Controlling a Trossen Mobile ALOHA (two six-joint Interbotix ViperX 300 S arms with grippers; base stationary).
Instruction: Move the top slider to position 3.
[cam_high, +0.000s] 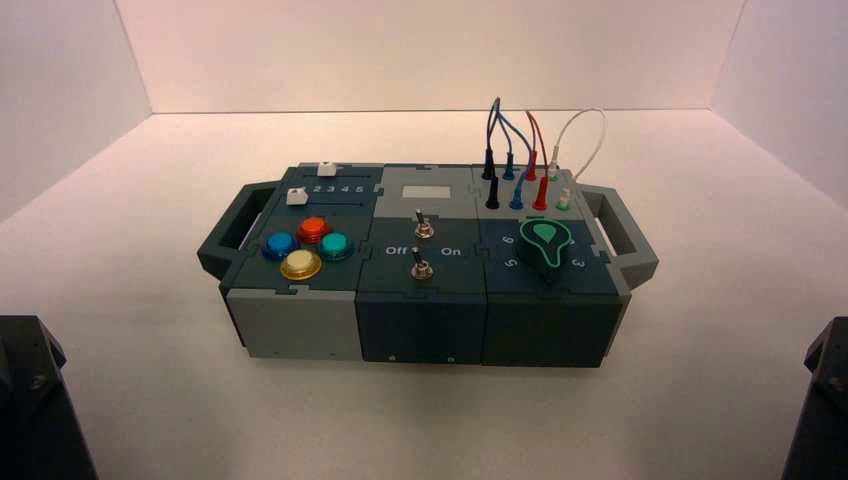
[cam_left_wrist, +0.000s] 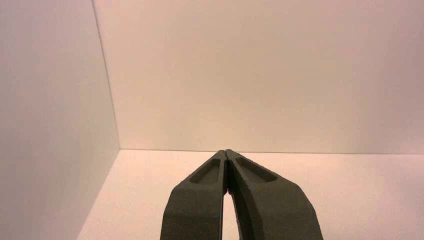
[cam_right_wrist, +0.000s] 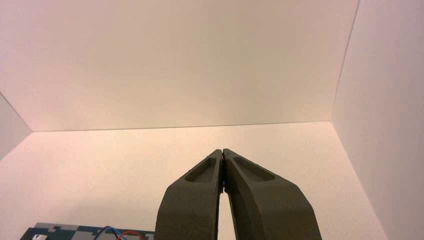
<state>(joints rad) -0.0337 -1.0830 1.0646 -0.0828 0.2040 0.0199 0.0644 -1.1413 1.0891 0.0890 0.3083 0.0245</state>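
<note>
The top slider (cam_high: 325, 169) is a tiny white cube knob on a dark slot at the box's far left corner. Its twin white knob (cam_high: 295, 196) sits one row nearer. Between the two slots runs a printed row 2 3 4 5, and position 3 (cam_high: 331, 189) is its second digit. In the left wrist view my left gripper (cam_left_wrist: 226, 151) is shut with nothing in it and faces bare floor and wall. My right gripper (cam_right_wrist: 222, 150) is also shut and empty. Both arms are parked at the near corners, far from the box.
The box (cam_high: 300, 320) has handles at both ends. It carries four coloured round buttons (cam_high: 300, 264), two toggle switches (cam_high: 423, 228) marked Off and On, a green dial (cam_high: 545, 240), and plugged wires (cam_high: 520, 150). A corner of the box (cam_right_wrist: 55, 233) shows in the right wrist view.
</note>
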